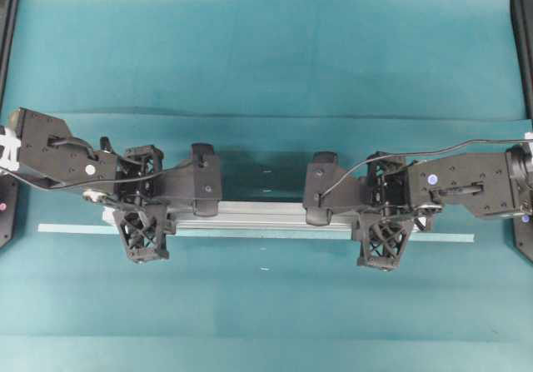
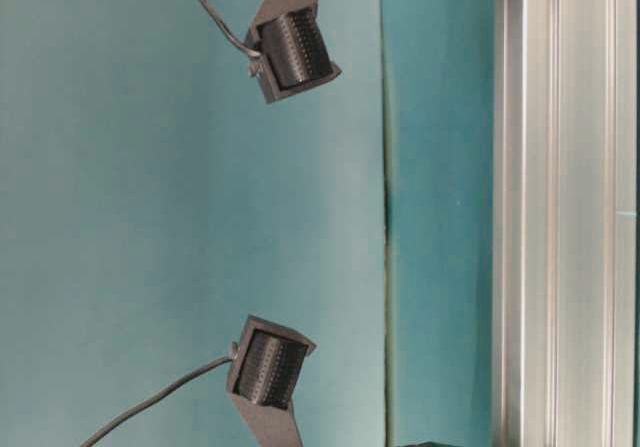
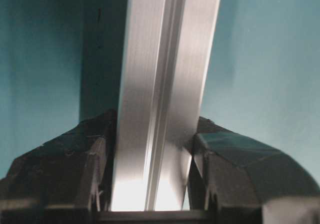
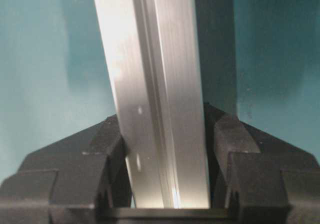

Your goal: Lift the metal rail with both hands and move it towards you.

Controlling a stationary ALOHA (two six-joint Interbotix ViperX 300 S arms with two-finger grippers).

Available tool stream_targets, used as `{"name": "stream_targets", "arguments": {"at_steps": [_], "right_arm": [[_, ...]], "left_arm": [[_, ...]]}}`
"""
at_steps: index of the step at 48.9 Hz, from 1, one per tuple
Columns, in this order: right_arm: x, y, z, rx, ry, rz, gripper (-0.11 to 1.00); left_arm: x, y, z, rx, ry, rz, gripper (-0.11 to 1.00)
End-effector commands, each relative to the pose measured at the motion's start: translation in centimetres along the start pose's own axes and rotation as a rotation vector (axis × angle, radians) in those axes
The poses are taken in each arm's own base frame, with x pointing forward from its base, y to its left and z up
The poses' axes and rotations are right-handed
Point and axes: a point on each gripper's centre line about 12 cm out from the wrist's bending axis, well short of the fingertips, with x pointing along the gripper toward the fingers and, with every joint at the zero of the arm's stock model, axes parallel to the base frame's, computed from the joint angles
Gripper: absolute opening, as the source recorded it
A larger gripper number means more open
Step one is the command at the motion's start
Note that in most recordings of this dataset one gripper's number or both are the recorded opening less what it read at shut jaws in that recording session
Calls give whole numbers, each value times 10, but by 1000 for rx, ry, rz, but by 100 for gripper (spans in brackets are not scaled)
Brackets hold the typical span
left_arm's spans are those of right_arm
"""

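Nearest you, the pale-blue tape strip [image 1: 433, 237] lies along the worktop [image 1: 266, 47]. Just beyond, your metal rail [image 1: 262, 214] runs nine to three o'clock. Your left pincer [image 1: 143, 199] clamps its nine o'clock end, your right pincer [image 1: 385, 210] its three o'clock end; draw both toward six together.

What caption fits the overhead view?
Left gripper and right gripper clamp the metal rail near its ends, beside a pale tape strip.
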Motion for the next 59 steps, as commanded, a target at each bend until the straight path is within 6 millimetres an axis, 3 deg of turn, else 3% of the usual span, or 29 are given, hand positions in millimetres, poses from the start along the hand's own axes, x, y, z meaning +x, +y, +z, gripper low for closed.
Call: {"name": "stream_targets", "arguments": {"at_steps": [1,59], "right_arm": [[0,5,0,34,-8,13,37],[3,-5,2,60,-42,8,38]], "left_arm": [[-3,12,5,-85,-20,5,29],[-2,6,7,-65,-71,-10,29]]}}
